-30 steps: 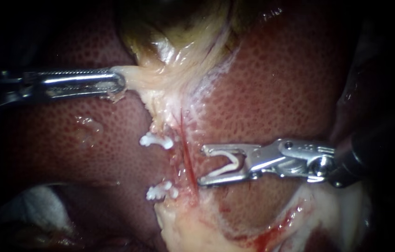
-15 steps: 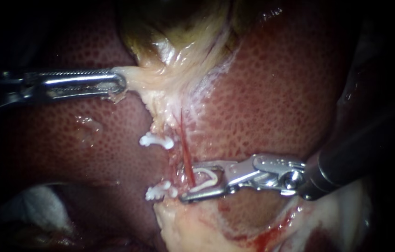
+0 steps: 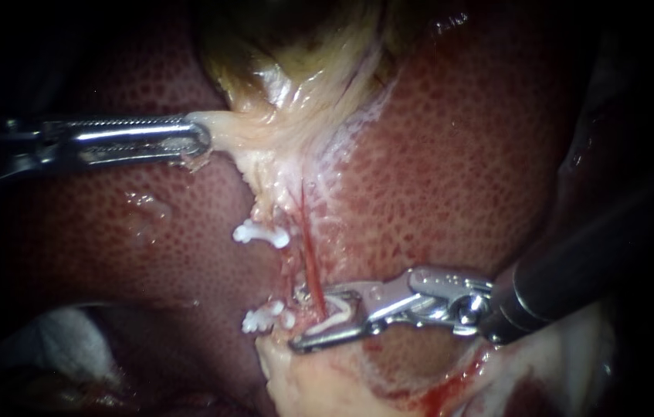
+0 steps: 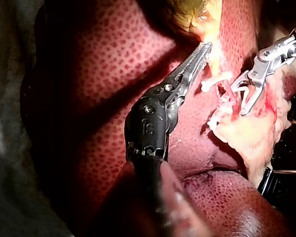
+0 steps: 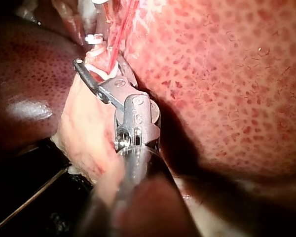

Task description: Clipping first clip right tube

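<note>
Two instruments: left instrument (image 3: 201, 140), right instrument (image 3: 307, 320). Three clips: upper clip (image 3: 261, 233), lower clip (image 3: 267, 316), both nine o'clock of one red tube (image 3: 309, 259), third clip (image 3: 340, 315) at six. One gallbladder (image 3: 288, 54), one liver (image 3: 458, 154).

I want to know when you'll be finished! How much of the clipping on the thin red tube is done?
Done: an upper clip and a lower clip sit on the pale tissue beside it, and my left instrument holds the gallbladder taut. In hand: my right instrument holds a third clip around the red tube. Left: that clip looks open, so it must be squeezed shut and released.
</note>
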Controlling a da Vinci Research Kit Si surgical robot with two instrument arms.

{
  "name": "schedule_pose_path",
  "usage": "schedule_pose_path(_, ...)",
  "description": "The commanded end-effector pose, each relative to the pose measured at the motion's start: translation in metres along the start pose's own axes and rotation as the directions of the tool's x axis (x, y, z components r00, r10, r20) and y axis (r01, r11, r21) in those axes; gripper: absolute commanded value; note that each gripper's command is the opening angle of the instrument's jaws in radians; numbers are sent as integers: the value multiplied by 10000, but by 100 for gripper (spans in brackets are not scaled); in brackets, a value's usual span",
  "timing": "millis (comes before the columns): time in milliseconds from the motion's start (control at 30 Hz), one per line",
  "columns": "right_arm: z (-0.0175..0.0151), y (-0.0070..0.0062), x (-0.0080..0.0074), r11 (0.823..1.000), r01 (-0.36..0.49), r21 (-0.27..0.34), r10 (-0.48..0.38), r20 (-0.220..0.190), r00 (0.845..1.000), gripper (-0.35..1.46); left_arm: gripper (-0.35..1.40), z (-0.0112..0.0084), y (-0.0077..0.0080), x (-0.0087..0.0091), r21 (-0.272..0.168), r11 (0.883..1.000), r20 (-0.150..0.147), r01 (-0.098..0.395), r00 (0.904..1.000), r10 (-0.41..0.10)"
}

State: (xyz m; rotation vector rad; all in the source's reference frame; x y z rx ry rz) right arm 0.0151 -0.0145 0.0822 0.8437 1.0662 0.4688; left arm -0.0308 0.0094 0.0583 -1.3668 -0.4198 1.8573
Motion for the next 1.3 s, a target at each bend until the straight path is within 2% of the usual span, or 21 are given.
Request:
schedule_pose_path(33, -2, -1, 0, 10000, -58, 41, 58, 22, 10000, 34, -35, 0, 0, 0, 0, 10000, 0, 0, 10000, 0)
schedule_pose_path(300, -8, -2, -3, 9970, -770, 96, 770, 32, 9970, -4, -35, 0, -1, 0, -1, 10000, 0, -2, 10000, 2)
schedule_pose_path(367, -10, -2, -3, 9970, -770, 103, 770, 34, 9970, -16, -35, 0, -1, 0, -1, 10000, 0, -2, 10000, 2)
schedule_pose_path(433, -12, -2, -3, 9970, -769, 114, 769, 39, 9970, -35, -35, 0, -1, 0, 0, 10000, 0, -2, 10000, 2)
schedule_pose_path(633, -17, -2, -3, 9897, -1426, 84, 1426, 36, 9898, -35, -35, 0, -1, 0, -1, 10000, 0, -2, 10000, 2)
schedule_pose_path(733, -20, -4, -3, 9869, -1616, 6, 1616, 188, 9867, -35, -35, 0, -1, 0, 0, 10000, 0, -2, 10000, 2)
schedule_pose_path(833, -22, -4, -4, 9868, -1618, -58, 1619, 323, 9863, -35, -35, 0, -1, -1, -1, 10000, 0, -2, 10000, 2)
schedule_pose_path(1100, -22, -5, -6, 9850, -1722, -84, 1723, 309, 9846, -35, -35, 1, -3, -1, -2, 10000, 0, -4, 10000, 4)
schedule_pose_path(1300, -21, -4, -8, 9720, -2349, -47, 2349, 332, 9715, -35, -35, 1, -3, -1, -1, 10000, 0, -4, 10000, 4)
